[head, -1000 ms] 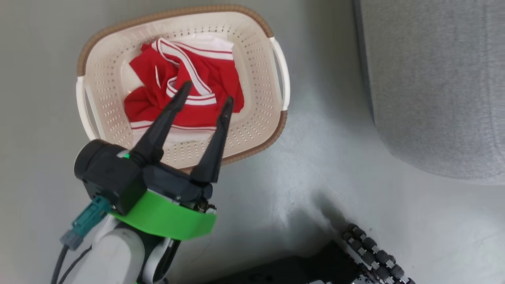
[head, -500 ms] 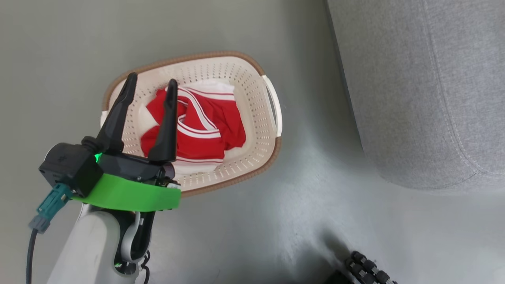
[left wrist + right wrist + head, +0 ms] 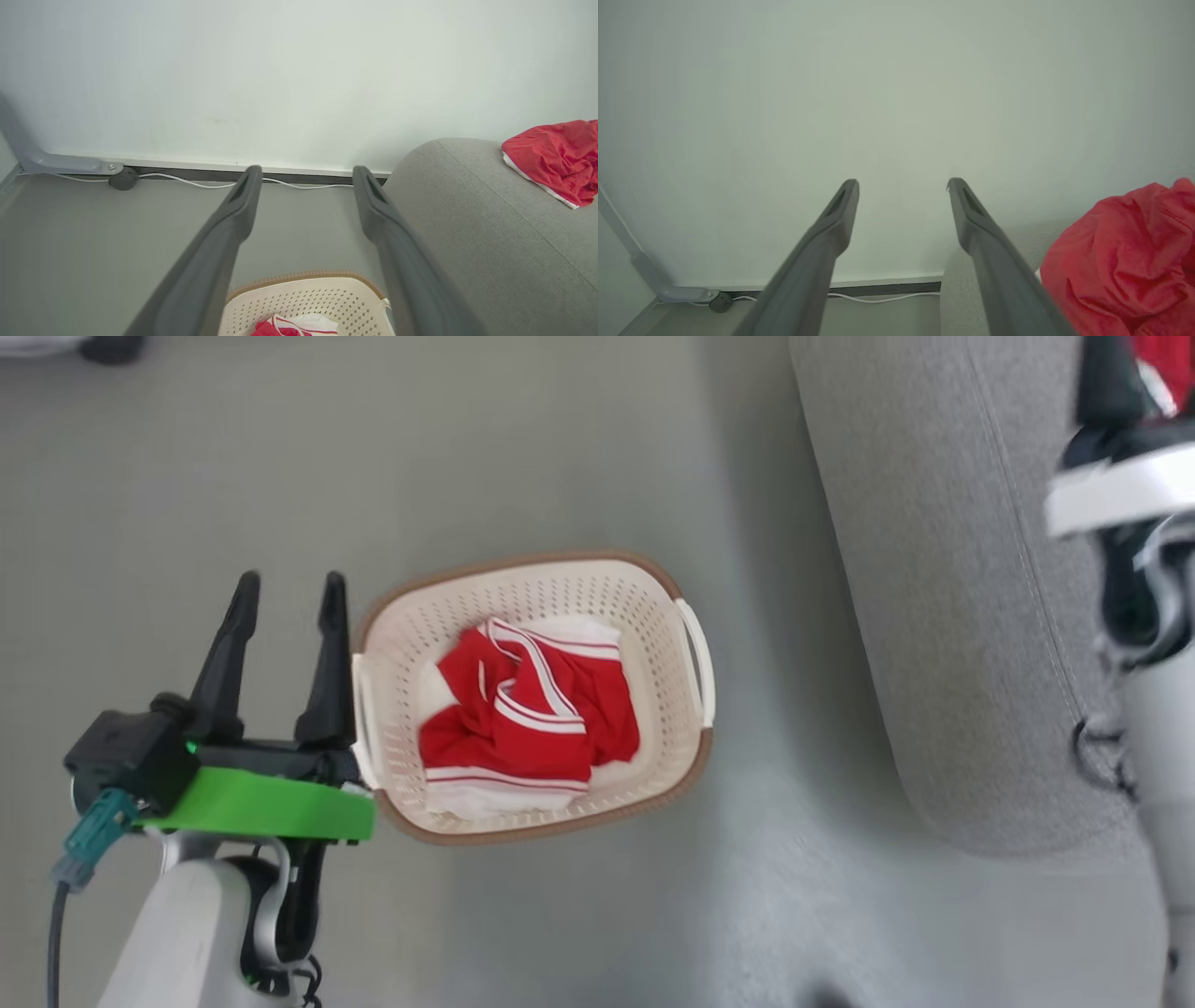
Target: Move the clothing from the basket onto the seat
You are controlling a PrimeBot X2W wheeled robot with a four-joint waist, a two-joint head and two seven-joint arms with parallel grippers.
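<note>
Clothing (image 3: 527, 719) lies crumpled in the basket (image 3: 653, 607) on the floor (image 3: 187, 476), near the seat (image 3: 934, 569); another red piece (image 3: 556, 156) already rests on the seat. The fabric looks light, soft and limp, so it should bunch and drape. A pinch on a raised, white-trimmed fold near the middle seems best. Left gripper (image 3: 290, 583) hovers beside the basket's rim, jaws apart and empty. Right gripper (image 3: 902, 183), over the seat, has its jaws apart too, with the red piece just beside them. How many garments make up the heap is hard to tell, and the head view is blurred.
</note>
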